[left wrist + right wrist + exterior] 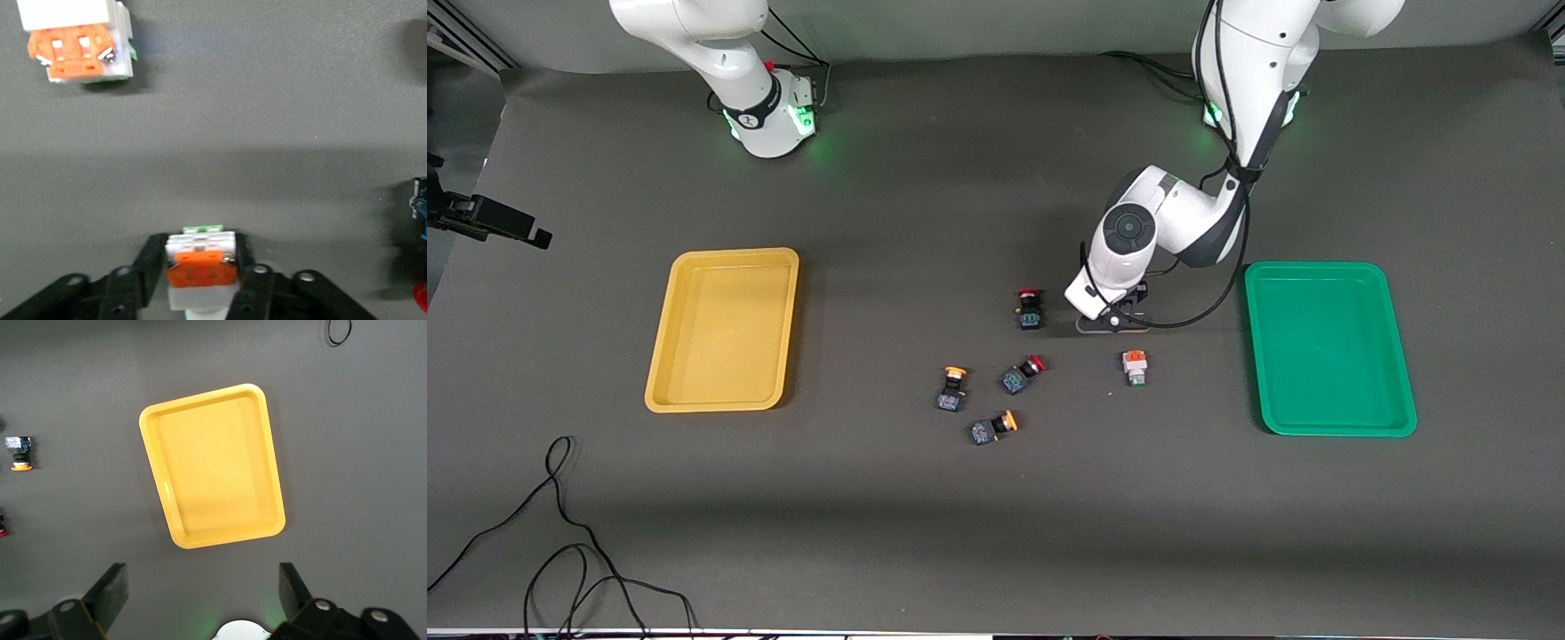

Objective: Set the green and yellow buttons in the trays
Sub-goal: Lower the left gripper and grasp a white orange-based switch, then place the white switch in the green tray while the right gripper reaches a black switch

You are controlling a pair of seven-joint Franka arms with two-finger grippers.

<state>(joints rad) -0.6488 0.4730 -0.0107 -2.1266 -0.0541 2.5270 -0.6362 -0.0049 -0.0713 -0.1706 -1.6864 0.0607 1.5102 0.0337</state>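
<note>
My left gripper (200,248) is closing on a white-bodied green button (200,270), its orange block facing the camera and its green tip pointing away. In the front view this gripper (1110,318) is low over the table beside the green tray (1329,347), and the wrist hides that button. A second green button (1136,366) (80,47) lies nearer the front camera. Two yellow buttons (952,388) (992,428) lie toward the yellow tray (725,329) (213,467). Both trays hold nothing. My right gripper (203,587) hangs open high above the yellow tray, and that arm waits.
Two black switches with red caps (1031,308) (1023,374) lie among the buttons, one close beside my left gripper. A black cable (560,542) loops at the table's front edge toward the right arm's end. My right gripper (485,218) juts in at that end.
</note>
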